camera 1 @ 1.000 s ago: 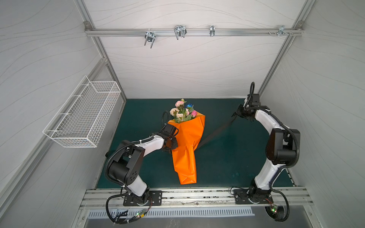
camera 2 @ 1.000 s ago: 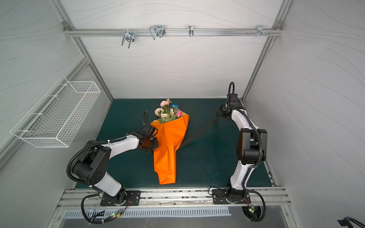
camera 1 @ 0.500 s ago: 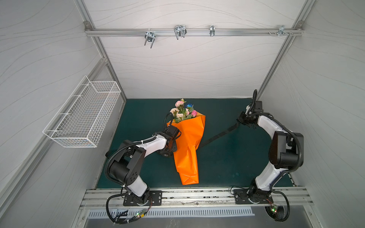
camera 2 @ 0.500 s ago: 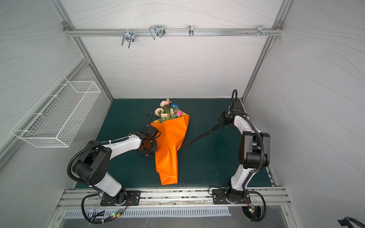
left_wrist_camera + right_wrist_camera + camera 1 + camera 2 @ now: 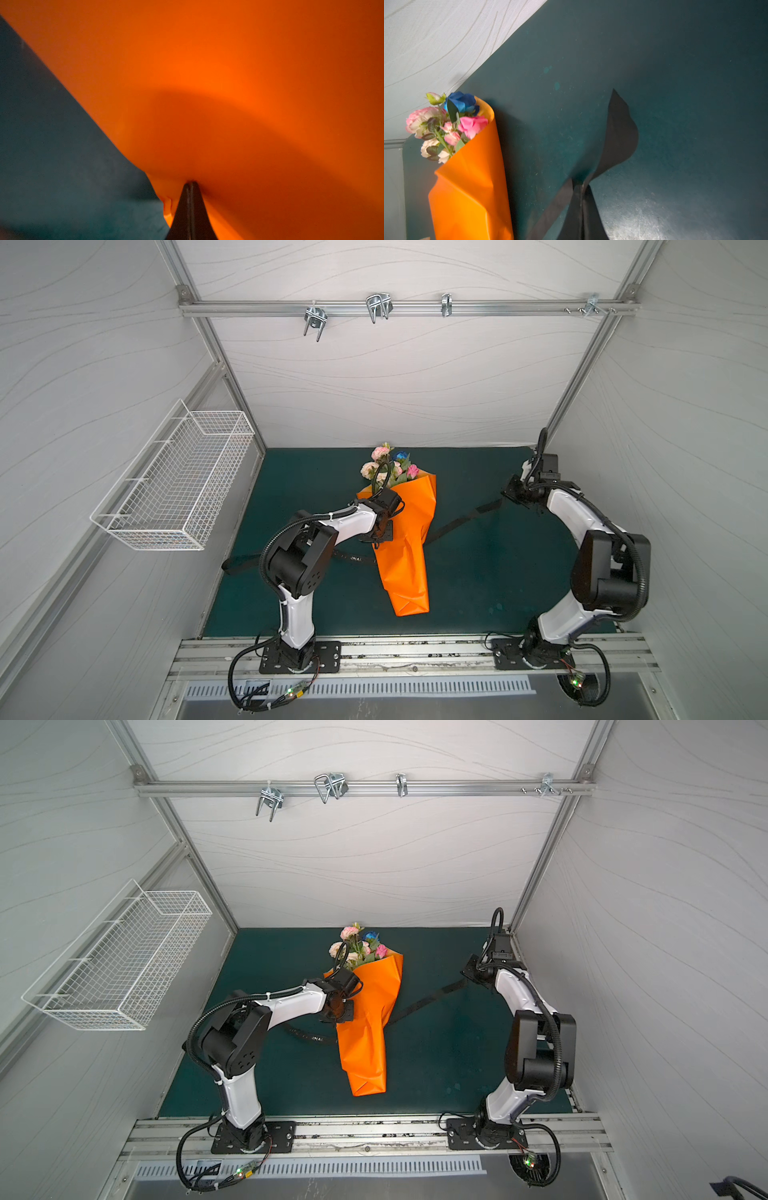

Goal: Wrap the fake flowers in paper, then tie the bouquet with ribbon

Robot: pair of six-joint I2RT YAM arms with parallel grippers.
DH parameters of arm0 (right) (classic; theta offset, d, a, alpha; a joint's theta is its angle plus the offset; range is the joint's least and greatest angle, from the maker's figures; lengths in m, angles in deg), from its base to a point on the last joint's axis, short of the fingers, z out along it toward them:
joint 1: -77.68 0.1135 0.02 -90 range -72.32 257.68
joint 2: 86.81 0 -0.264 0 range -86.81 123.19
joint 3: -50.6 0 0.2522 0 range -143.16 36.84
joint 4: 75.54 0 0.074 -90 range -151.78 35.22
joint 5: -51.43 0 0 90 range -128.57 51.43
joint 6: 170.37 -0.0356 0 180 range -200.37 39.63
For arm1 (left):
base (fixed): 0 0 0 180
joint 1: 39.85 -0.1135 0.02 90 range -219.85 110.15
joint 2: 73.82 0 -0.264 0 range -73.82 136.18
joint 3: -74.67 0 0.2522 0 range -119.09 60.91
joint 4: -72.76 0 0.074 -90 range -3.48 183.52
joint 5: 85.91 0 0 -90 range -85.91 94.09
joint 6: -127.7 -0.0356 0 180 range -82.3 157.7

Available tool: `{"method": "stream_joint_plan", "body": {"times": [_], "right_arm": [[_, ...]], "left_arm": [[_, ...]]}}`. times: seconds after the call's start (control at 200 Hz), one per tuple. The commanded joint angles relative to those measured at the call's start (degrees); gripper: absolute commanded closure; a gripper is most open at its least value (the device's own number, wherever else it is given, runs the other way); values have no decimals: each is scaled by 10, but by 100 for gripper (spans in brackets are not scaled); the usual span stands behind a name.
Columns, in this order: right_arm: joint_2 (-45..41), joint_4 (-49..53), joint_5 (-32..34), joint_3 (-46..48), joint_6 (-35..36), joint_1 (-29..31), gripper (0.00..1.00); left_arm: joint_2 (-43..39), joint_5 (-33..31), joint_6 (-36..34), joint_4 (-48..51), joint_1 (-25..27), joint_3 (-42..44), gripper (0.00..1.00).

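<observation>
The bouquet of fake flowers lies on the green mat, its stems wrapped in an orange paper cone. A black ribbon runs from under the cone out to the right, and its other end trails left across the mat. My left gripper is shut at the cone's left edge, its tips pinched into the orange paper. Raised at the far right, my right gripper is shut on the ribbon's end.
A white wire basket hangs on the left wall. A metal rail with hooks crosses the back wall overhead. The green mat is walled in on three sides, and the arms' base rail runs along its near edge.
My left gripper opened, moved in against the cone's left side and shut there. My right gripper drifted slightly nearer and to the right, still holding the ribbon.
</observation>
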Motion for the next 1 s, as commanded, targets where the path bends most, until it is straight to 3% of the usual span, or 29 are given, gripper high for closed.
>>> {"method": "stream_joint_plan", "body": {"times": [0.0,0.155,0.275,0.505,0.69,0.78,0.995], "right_arm": [[-19,-6,2,2,8,3,100],[-25,-5,-5,10,7,5,100],[-29,-3,-6,13,17,10,100],[-39,-3,6,18,29,28,100],[-52,0,23,15,39,49,100],[-57,2,32,12,43,58,100],[-53,1,27,3,48,75,100]], "left_arm": [[76,31,-17,-23,13,-4,97],[104,27,-18,-4,18,-36,100],[69,21,2,-10,18,-11,100],[-59,-24,21,41,17,-1,51],[-190,-77,69,82,9,29,39],[-257,-86,114,82,-27,87,36],[-408,-49,209,6,-186,271,34]]}}
